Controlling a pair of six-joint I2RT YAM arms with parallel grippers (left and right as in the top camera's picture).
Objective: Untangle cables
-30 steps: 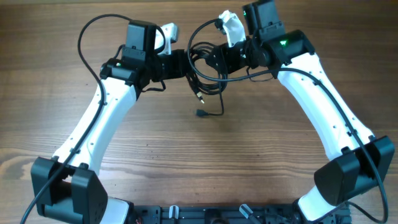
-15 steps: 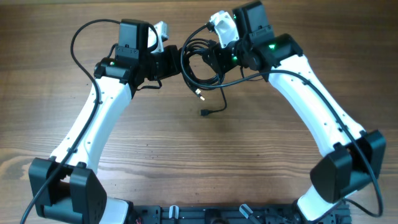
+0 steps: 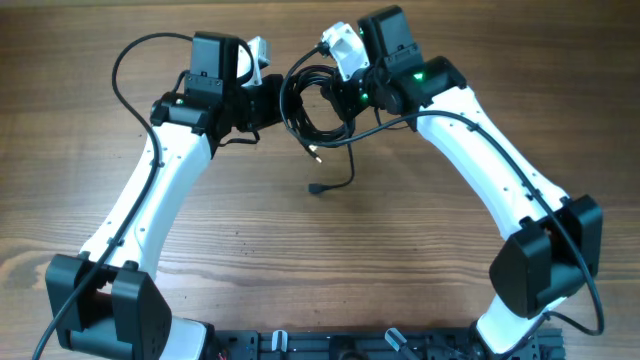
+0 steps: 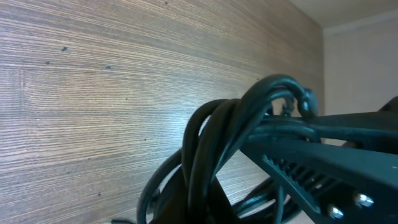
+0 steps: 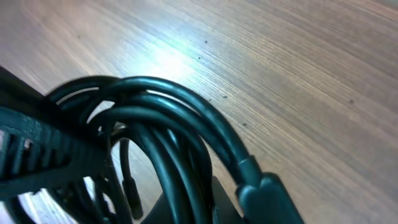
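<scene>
Both grippers meet at the far side of the table (image 3: 400, 260), and each one is closed. Coming in from its own side, the left gripper (image 3: 272, 101) has its jaws pinched on the cables (image 3: 305, 105). Its wrist view shows the black cords squeezed between the two dark fingers (image 4: 336, 180), looping up and over the upper one. Opposite it, the right gripper (image 3: 345, 98) is clamped on the other side of the same bundle. From its wrist camera a ribbed finger (image 5: 37, 155) runs into the coil, with several strands arching over it and a thicker moulded end (image 5: 267, 193) at the lower right. The cables hang as a small tangled coil between the two grippers, lifted off the wood as far as I can tell. Two loose tails drop out of the coil toward the arm bases. One ends in a plug (image 3: 316, 154) with a pale tip, just below the bundle. The other curls further down to a second plug (image 3: 318, 188), which lies on or just above the table; I cannot tell which.
</scene>
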